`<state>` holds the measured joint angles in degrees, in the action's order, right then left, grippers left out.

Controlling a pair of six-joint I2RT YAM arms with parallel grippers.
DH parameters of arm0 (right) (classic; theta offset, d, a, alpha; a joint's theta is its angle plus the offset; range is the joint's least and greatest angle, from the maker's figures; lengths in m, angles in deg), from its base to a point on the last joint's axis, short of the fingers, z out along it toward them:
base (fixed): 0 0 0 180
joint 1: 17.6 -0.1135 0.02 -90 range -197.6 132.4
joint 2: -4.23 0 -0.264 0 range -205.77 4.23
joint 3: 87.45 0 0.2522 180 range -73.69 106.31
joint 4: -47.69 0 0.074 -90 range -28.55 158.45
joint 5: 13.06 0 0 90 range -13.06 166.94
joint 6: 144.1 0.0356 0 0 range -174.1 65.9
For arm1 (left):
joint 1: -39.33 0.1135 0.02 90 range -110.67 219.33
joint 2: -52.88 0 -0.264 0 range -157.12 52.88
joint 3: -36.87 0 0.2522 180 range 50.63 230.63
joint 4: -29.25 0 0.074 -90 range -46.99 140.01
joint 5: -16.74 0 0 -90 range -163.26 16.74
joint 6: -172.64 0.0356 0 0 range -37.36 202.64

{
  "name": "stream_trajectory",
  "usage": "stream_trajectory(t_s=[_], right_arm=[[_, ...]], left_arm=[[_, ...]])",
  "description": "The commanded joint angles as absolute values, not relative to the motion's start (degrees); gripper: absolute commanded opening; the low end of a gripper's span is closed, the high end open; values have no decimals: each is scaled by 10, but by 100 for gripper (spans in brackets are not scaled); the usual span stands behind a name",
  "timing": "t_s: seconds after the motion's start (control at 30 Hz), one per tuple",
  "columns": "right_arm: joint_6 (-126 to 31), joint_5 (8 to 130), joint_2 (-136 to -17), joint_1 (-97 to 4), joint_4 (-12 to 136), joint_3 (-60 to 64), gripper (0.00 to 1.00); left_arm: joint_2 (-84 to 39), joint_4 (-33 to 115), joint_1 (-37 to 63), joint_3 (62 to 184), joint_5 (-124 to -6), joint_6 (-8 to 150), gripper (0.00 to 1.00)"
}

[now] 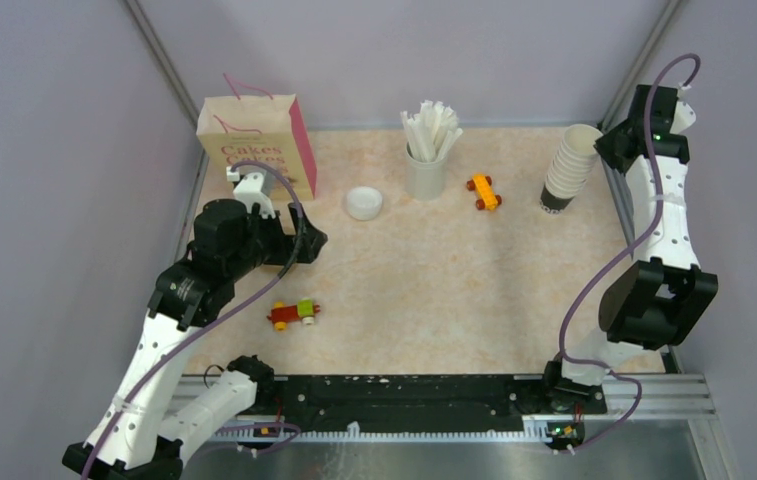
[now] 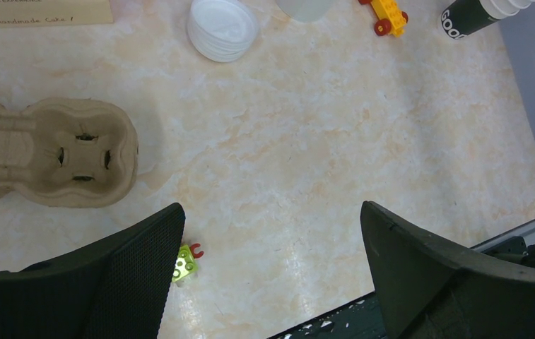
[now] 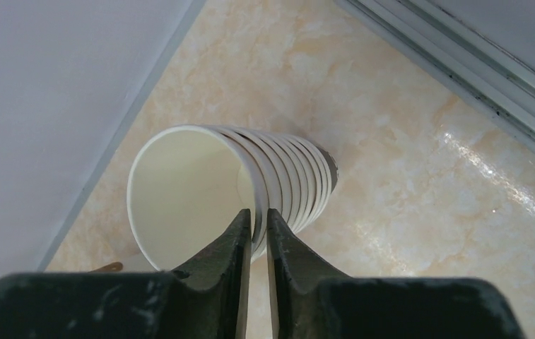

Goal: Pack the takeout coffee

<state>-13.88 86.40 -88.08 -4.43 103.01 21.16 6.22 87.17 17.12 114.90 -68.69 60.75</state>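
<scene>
While the right gripper [image 3: 256,212] is pinched on the rim of the top cup [image 3: 179,191], one finger inside the wall and one outside, that cup sits nested in its stack of paper cups [image 1: 569,165].

Item: takeout coffee cup, plain white paper, rolled rim.
Location: uppermost of the stack, far right corner of the table, close beside the wall.
Step in hand (judged): separating a single cup.
Handling notes: thin wall, likely to crease, so keep the pinch light. The neighbouring rims lie just beside the outer finger, so check that only one wall is caught. Draw out along the stack's axis. A sideways pull may topple the stack or drag a second cup with it.

Left gripper [image 2: 271,207]: fingers spread wide, empty, above bare table.
Cup tray [image 2: 45,152]: brown moulded cardboard, near the left gripper.
Stack of lids [image 2: 222,28]: white, round, farther back.
Paper bag [image 1: 254,140]: upright, far left.
</scene>
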Motion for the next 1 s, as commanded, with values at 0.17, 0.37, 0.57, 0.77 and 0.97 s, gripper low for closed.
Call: stream_trajectory(t_s=[0.17,0.37,0.57,0.77,0.97], right_arm=[[-155,857,-876,-42,993,213,0],[-144,849,-869,-42,996,225,0],[-126,841,-854,-42,990,228,0],[-124,839,-841,-42,981,225,0],[-119,858,-823,-42,984,220,0]], left_arm=[[65,854,172,1147,-695,616,99],[63,855,172,1151,-692,615,99],[62,856,172,1153,-689,611,99],[64,853,172,1146,-680,603,99],[62,849,172,1146,-673,599,99]])
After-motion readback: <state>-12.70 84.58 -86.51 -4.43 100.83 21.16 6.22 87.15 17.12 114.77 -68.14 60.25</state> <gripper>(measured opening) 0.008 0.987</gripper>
